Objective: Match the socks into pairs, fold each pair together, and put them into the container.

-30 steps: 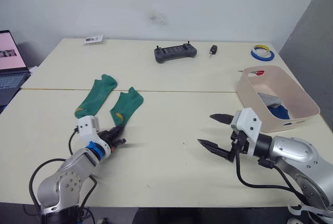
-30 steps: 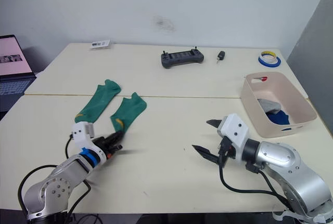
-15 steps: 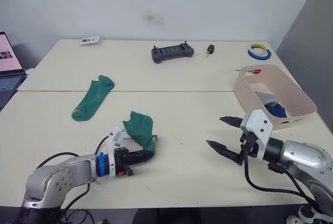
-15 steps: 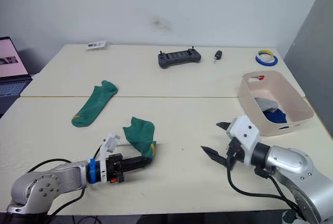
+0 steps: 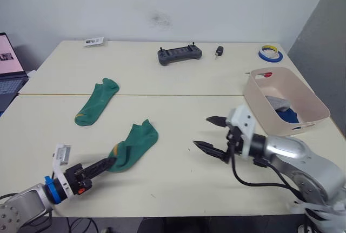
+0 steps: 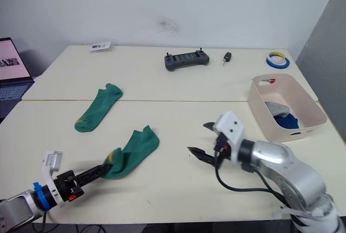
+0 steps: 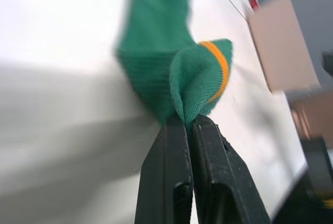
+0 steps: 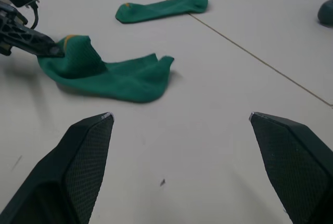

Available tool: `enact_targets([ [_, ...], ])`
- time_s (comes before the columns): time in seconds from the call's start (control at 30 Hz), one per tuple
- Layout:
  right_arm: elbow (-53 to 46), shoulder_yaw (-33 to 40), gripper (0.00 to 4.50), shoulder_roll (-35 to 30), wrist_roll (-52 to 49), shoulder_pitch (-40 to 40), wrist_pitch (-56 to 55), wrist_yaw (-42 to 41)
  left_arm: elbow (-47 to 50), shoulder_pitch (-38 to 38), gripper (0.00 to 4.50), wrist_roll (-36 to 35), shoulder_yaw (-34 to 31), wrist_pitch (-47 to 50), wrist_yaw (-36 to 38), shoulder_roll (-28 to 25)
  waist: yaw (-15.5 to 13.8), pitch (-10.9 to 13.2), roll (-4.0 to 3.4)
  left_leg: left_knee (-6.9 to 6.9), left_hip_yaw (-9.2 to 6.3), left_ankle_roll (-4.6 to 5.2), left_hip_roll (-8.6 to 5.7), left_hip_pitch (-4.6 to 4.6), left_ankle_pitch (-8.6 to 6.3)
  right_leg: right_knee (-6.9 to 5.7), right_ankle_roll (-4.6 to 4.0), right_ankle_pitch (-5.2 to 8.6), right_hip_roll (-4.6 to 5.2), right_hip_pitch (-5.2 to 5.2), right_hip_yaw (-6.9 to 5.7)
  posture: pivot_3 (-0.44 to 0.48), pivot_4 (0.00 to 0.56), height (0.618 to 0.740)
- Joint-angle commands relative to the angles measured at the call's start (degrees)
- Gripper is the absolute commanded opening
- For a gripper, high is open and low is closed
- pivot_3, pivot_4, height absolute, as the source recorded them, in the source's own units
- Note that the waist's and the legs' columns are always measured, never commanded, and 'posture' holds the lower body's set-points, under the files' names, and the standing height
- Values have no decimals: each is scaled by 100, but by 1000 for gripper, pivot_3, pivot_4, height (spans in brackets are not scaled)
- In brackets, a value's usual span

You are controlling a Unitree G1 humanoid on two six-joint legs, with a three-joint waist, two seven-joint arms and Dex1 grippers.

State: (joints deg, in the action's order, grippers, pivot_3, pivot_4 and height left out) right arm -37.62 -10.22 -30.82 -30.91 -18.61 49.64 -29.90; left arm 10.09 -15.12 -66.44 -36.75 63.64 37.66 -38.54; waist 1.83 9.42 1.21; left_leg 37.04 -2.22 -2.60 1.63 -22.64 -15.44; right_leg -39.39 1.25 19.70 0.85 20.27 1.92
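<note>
Left gripper (image 5: 111, 161), lower left: jaws pinch near green sock (image 5: 132, 146) by its yellow-tipped toe for pairing. Right gripper (image 5: 210, 133), centre-right, jaws wide apart, empty, ready.

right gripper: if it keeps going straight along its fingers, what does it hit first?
Probably the near green sock, the one pinched in the left gripper. The right gripper is open, fingers aimed across bare table toward it; whether it passes above is unclear.

My view: two socks (image 5: 134, 145) (image 5: 97, 101) lie left on table (image 5: 178, 84); container (image 5: 267, 99) right; controller (image 5: 180, 55) behind, centre.
</note>
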Motion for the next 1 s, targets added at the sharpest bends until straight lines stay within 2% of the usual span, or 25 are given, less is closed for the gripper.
enact_targets([
  [0.03, 581, -454, 4500, 758, 216, -561, 141, 426, -207, 53, 28, 121, -282, -326, -325, 197, 6, 0, 0, 0, 1, 0, 0, 1, 0, -1, 0, 0, 1, 0, 2, 0, 150, 740],
  [0.27, 2772, -1219, 4500, 2070, 1118, -1528, -461, 656, -164, 125, 28, 148, -179, -419, -458, 278, 4, -1, 2, -1, 2, -4, -3, 1, 2, -6, -3, -2, 4, 5, 0, 0, 150, 740],
  [0.5, 5003, -1188, 4500, 3117, 1703, -2223, -1519, 621, -97, 89, 28, 212, -96, -479, -503, 329, 22, -1, 1, -1, 4, -6, -2, 2, 3, -16, -4, -2, 4, 12, 0, 0, 150, 740],
  [0.77, 6289, -1086, 4500, 3760, 1960, -2518, -2033, 335, -46, 88, 28, 279, -61, -504, -551, 381, 49, -1, 1, -2, 4, -6, -2, 1, 3, -19, -4, -2, 4, 16, 0, 0, 150, 740],
  [0.87, 6309, -1128, 3882, 3883, 2019, -2470, -2048, 196, -52, 115, 0, 302, -44, -522, -562, 389, 56, -1, 1, -2, 4, -6, -2, 1, 3, -23, -4, -2, 4, 18, 0, 0, 150, 740],
  [1.0, 6134, -1063, 2513, 3931, 2088, -2344, -2106, 132, -72, 149, 0, 348, -34, -543, -549, 377, 62, -1, 1, -3, 2, -6, -1, 1, 3, -27, -4, -2, 4, 21, -1, 0, 150, 740],
])
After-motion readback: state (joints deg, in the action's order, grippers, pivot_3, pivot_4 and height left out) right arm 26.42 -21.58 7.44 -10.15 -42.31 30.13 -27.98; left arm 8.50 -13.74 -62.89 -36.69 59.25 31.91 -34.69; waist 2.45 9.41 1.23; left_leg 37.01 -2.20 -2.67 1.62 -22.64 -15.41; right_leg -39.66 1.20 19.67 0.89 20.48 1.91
